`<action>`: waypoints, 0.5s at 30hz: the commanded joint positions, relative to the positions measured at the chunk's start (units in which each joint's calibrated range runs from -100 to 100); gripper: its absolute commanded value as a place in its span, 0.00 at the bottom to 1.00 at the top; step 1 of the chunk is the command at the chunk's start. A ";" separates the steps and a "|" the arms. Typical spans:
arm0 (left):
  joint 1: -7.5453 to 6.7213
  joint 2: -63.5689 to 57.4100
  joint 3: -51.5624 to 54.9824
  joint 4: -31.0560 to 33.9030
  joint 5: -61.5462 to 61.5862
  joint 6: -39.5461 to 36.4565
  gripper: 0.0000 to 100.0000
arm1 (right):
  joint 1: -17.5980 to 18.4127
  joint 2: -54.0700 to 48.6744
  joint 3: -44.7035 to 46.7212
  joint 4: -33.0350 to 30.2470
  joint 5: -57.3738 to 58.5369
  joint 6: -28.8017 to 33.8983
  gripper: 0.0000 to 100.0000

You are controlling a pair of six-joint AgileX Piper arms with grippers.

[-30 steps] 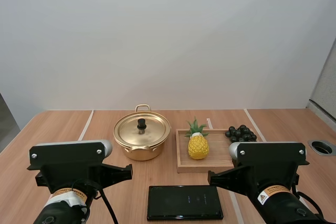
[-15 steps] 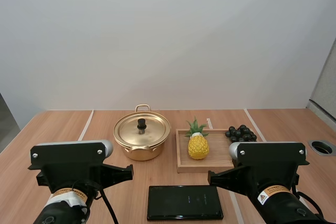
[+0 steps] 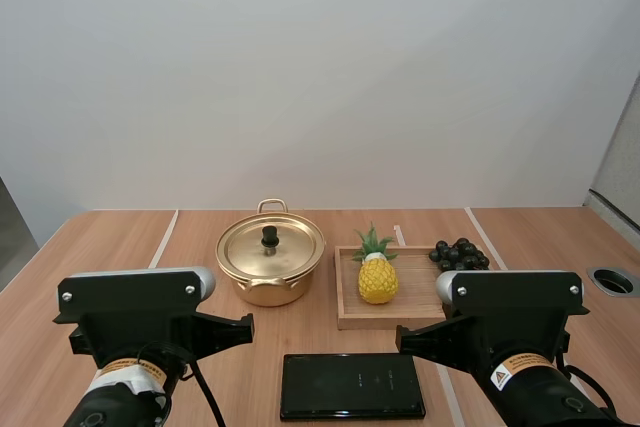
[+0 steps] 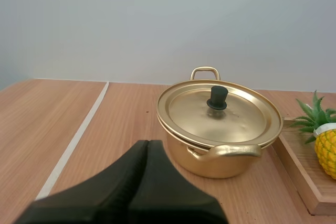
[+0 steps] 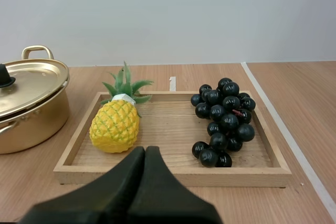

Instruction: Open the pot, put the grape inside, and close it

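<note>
Closed and empty: left gripper (image 4: 148, 146), right gripper (image 5: 145, 151).

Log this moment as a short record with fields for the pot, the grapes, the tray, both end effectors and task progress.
pot: gold pot on the table, left of the wooden tray, lid on
grapes: dark grapes lying in the tray's right part, untouched
tray also holds: pineapple, left of the grapes
left end effector: left end effector shut on nothing, short of the pot
right end effector: right end effector shut on nothing, short of the tray
progress: no step done yet
</note>
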State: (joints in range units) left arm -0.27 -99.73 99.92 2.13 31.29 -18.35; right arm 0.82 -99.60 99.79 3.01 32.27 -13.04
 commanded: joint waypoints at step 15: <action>-0.21 -0.27 0.08 -0.85 -0.62 -0.18 0.00 | 2.22 -0.40 0.21 0.14 -1.14 0.00 0.00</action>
State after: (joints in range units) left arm -0.27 -99.73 99.92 2.13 31.29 -18.35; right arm 2.46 -99.60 99.79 3.01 32.27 -13.04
